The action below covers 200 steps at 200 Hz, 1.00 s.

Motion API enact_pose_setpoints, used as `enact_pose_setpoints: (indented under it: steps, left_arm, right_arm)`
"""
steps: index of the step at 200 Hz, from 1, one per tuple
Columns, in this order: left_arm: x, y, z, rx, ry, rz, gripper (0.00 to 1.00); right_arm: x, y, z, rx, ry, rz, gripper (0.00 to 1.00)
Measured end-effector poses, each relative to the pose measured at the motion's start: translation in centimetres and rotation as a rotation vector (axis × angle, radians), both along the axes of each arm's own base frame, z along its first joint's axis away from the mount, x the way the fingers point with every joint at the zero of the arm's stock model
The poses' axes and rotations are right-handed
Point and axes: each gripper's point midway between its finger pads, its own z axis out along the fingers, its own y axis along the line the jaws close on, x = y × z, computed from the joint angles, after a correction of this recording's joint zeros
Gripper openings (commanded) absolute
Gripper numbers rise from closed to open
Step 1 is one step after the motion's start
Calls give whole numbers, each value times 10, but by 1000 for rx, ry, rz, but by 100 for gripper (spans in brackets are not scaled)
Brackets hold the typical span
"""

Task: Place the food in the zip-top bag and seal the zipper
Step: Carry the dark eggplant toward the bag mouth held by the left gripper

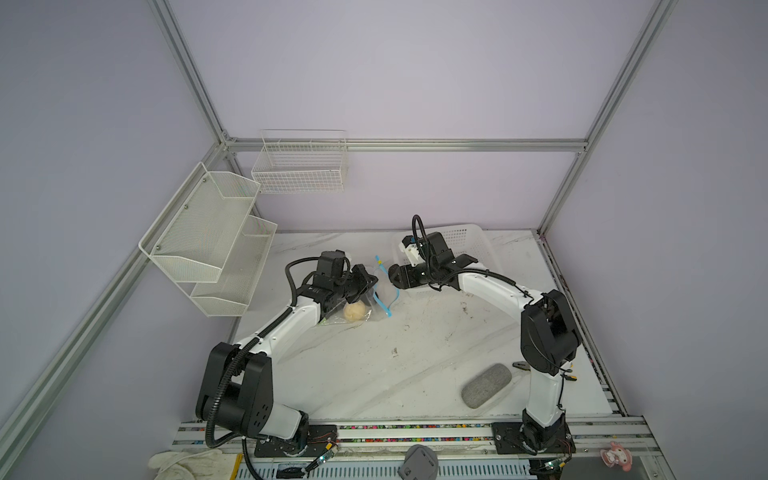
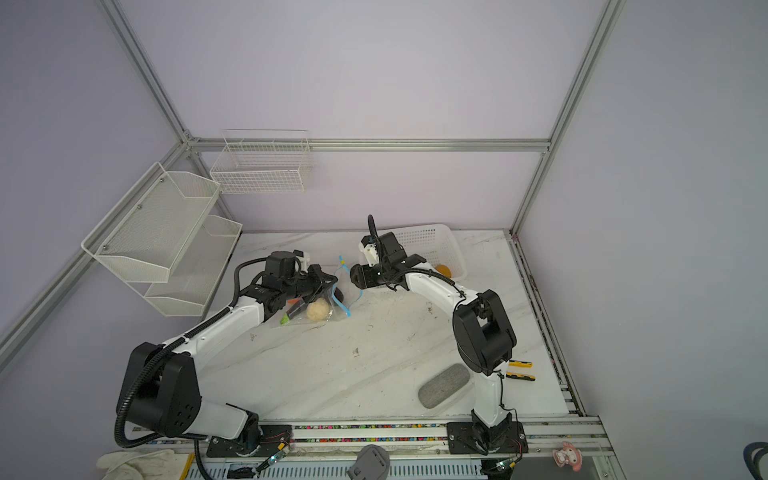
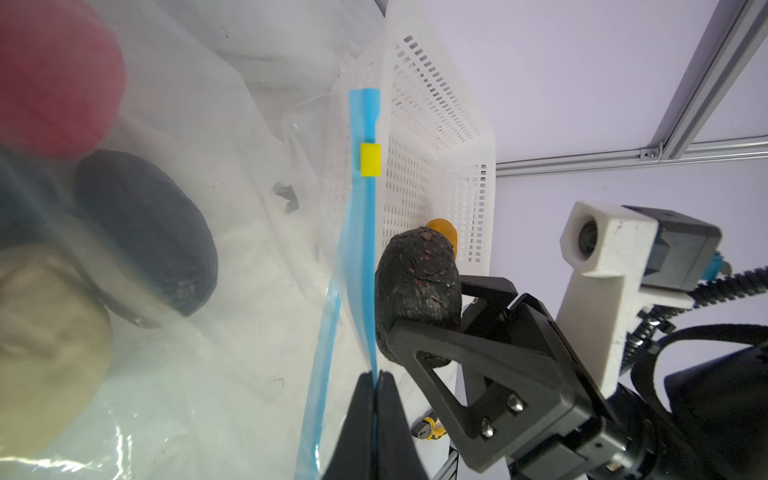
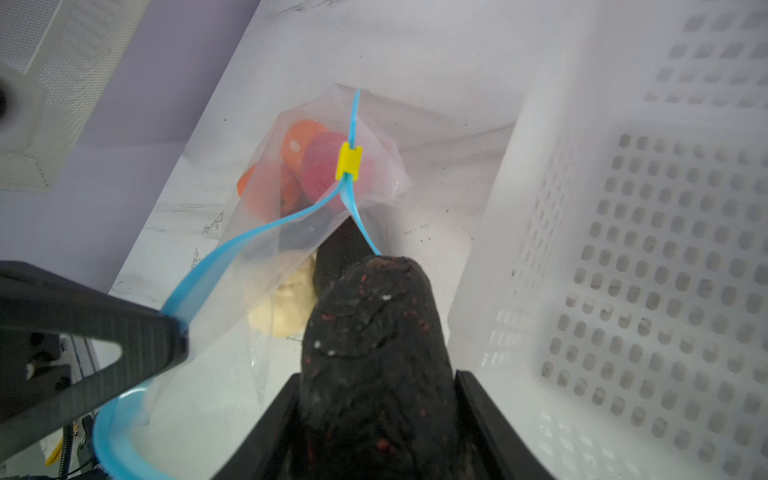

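The clear zip-top bag [image 4: 257, 249] lies on the table with its mouth open. My left gripper [image 3: 377, 376] is shut on the light blue zipper [image 3: 361, 249] and holds that edge up. The yellow tab [image 4: 348, 162] sits near the strip's far end. Inside the bag are a cream piece [image 1: 354, 311], an orange one [image 4: 301, 139], a pink one [image 4: 322, 166] and a black one [image 3: 145, 228]. My right gripper [image 4: 376, 382] is shut on another black piece of food [image 4: 374, 332], right at the bag's mouth. A further orange piece [image 2: 443, 270] lies in the basket.
The white perforated basket [image 1: 469, 241] stands just behind the right gripper. A grey oval pad [image 1: 486, 385] lies at the front right, with yellow-handled pliers [image 2: 519, 370] beside the right arm. White mesh shelves [image 1: 208, 237] and a wire basket [image 1: 299, 166] hang on the left and back walls.
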Motion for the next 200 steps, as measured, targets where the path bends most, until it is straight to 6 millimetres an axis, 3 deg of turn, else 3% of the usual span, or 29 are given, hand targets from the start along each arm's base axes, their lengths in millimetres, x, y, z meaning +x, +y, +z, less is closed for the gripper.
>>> enact_pose_setpoints:
  steps: [102, 149, 200]
  left_arm:
    - [-1, 1, -2, 7, 8, 3, 0]
    - [-2, 2, -5, 25, 11, -1, 0]
    - [-3, 4, -7, 34, 16, 2, 0]
  right_arm:
    - [-23, 35, 7, 83, 2, 81, 47]
    - [-25, 41, -10, 69, 29, 88, 47]
    - [-27, 42, -12, 65, 29, 94, 47]
